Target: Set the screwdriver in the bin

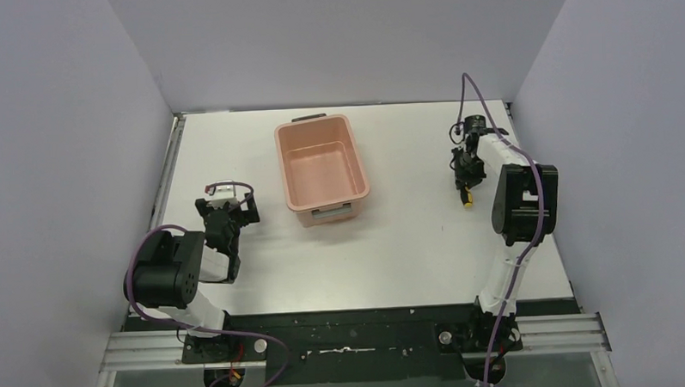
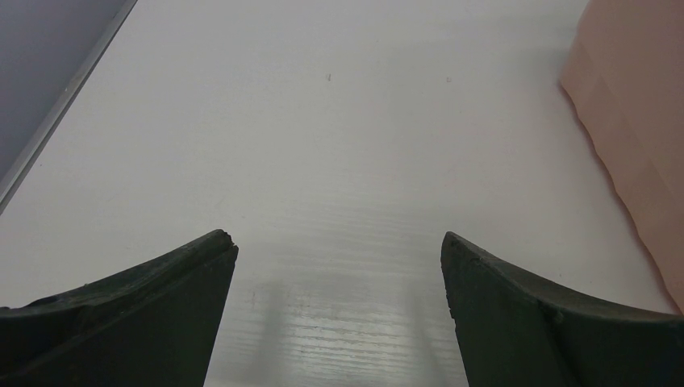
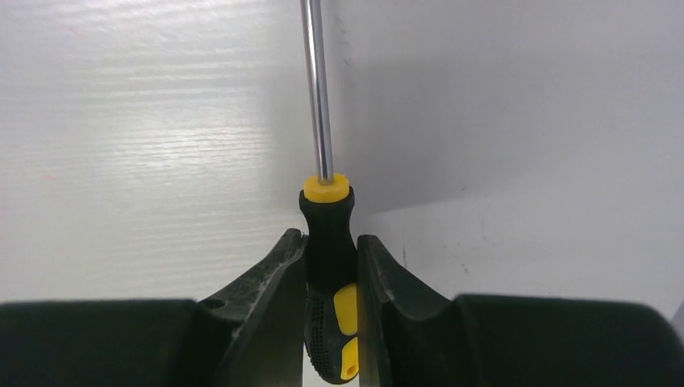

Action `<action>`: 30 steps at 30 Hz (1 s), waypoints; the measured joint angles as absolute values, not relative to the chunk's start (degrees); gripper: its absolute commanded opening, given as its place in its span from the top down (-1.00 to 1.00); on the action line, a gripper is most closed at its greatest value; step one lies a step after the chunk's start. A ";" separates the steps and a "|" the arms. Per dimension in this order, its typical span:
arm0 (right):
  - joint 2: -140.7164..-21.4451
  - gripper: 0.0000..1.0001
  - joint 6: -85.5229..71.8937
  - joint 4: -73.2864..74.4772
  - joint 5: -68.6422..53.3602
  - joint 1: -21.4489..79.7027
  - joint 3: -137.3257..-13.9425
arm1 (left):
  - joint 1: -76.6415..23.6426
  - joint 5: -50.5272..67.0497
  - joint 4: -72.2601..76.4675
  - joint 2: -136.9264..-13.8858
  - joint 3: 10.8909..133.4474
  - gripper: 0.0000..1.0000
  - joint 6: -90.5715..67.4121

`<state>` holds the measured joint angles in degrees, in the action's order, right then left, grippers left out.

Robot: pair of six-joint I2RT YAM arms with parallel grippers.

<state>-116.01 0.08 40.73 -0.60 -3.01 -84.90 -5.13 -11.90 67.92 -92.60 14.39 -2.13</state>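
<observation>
Screwdriver, ribbed black-and-yellow handle tight between right jaws, slim shiny shaft beyond; left jaws wide apart.

We count one pink bin on one white table, one black-and-yellow screwdriver on the right, and two grippers, the left gripper and the right gripper, each with two dark fingers.

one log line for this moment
right tool: shut on screwdriver | left tool: open | bin: empty | step: carry to bin pending
</observation>
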 measured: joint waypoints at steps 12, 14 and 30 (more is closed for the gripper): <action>-110.98 1.00 -14.02 47.64 -4.47 11.11 -114.69 | -5.13 -11.92 67.92 -92.60 14.39 -0.95 -2.13; -109.27 1.00 -16.51 44.53 -4.95 18.33 -115.28 | -5.13 -11.92 67.92 -92.60 14.39 -0.95 -2.13; -130.87 0.99 -22.20 39.99 3.68 43.55 -114.69 | -5.13 -11.90 67.92 -92.60 14.37 -0.95 -2.11</action>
<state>-130.87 -22.20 39.99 3.68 43.55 -114.69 -5.13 -11.90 67.92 -92.60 14.37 -2.11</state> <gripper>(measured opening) 0.248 0.974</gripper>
